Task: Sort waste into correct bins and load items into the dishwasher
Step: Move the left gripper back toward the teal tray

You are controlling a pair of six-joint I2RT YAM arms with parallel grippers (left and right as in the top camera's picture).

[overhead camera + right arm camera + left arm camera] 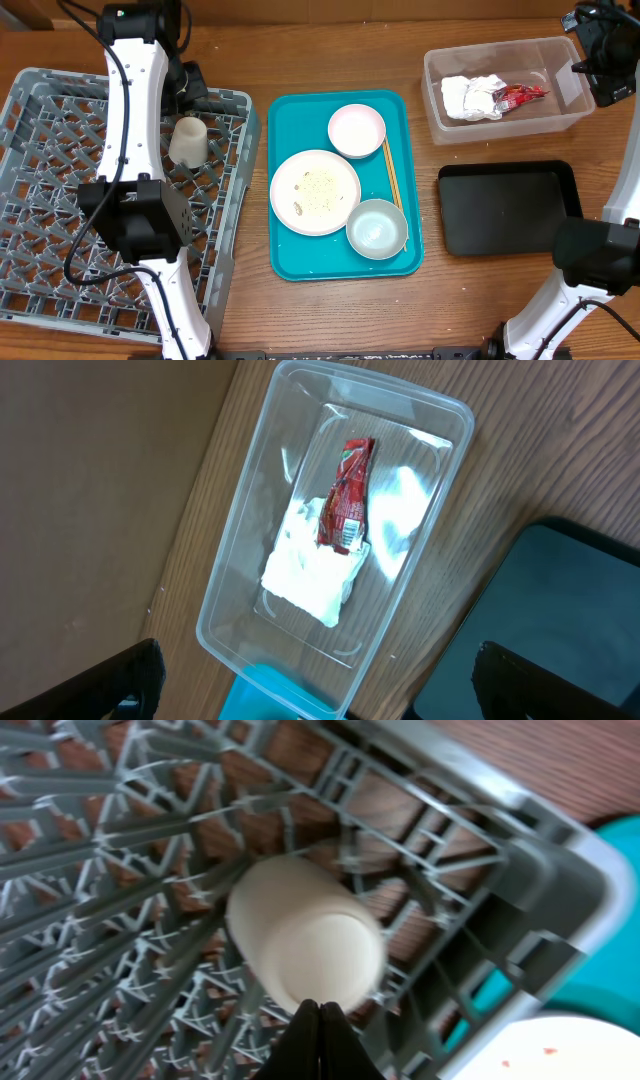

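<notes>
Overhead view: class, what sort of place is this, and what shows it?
Likely a lab tabletop staged for dish-clearing practice, not a real kitchen: a grey dish rack sits straight on a wooden table, with a crumb-strewn plate on a teal tray and rubbish in a clear tub.

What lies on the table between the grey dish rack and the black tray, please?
The teal tray lies there, carrying the plate, saucer, bowl and chopsticks. The overhead view shows it.

closed claw (318, 1015) beside cup (305, 935) in grey rack (540, 870)
</notes>
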